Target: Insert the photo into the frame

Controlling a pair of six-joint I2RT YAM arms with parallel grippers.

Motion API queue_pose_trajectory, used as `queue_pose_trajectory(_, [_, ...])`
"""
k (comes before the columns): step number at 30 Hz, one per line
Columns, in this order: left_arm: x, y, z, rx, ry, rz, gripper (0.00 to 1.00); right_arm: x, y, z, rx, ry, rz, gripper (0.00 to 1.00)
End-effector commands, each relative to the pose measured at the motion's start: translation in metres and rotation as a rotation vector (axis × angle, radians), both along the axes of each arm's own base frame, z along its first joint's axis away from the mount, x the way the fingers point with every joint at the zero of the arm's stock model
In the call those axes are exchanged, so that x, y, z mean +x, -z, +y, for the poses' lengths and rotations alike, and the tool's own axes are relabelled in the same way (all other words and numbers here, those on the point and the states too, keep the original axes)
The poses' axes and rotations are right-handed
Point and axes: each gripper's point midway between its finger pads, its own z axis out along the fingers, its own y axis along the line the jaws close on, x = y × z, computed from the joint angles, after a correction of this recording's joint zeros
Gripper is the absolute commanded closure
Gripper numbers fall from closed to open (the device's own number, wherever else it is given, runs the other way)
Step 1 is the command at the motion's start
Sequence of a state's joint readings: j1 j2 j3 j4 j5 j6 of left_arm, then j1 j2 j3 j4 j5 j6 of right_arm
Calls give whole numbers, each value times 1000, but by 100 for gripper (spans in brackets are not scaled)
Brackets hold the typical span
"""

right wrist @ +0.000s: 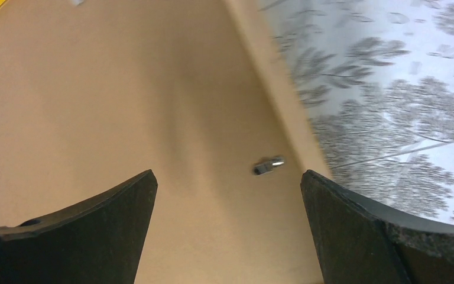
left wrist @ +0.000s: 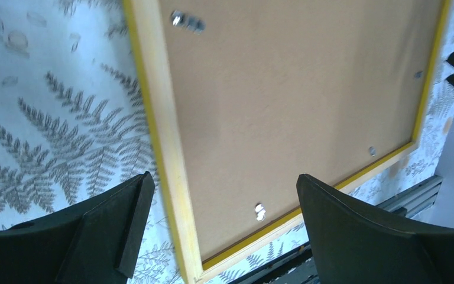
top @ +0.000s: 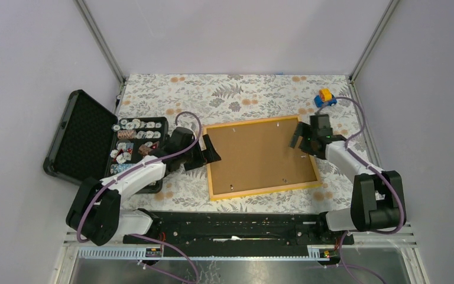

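Yellow-orange frame (top: 266,190) lies back-up | left gripper (top: 211,149), right gripper (top: 297,135) both spread | only top view shows black case (top: 77,139)

Open black case (top: 80,139), blue-and-yellow toy (top: 324,98), floral tablecloth (top: 242,94), brown backing board (top: 260,157)

Leaf-patterned table (top: 242,94) — frame (top: 266,190), open black case (top: 83,136), toy car (top: 324,97)
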State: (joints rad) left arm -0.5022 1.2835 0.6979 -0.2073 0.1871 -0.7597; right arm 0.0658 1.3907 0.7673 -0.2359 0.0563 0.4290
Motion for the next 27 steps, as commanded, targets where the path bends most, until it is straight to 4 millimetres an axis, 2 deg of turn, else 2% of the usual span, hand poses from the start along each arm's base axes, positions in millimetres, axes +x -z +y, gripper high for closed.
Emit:
queue_pose_trajectory(1, [-7,13,-2,-53,-30,31,2,9,-20,31,-85,-88,-54,1])
queue_pose_trajectory(5, [-7,28,2,-16,-29,51,14,15,-17,88,23,-216,-65,5])
queue_pose_trajectory(9, [-5,37,11,42,-49,47,21,19,-19,171,269,-392,-58,16])
queue_pose_trajectory(15, [-4,45,12,43,-70,58,41,43,-31,269,470,-550,-100,33])
queue_pose_trajectory(17, [-3,47,13,45,-80,59,48,48,-29,297,524,-597,-99,36])
queue_pose_trajectory(21, [-3,55,16,58,-93,74,65,58,-26,336,574,-641,-136,41])
queue_pose_trajectory(27, [-11,70,18,41,-94,121,77,63,-1,361,631,-652,-82,53])
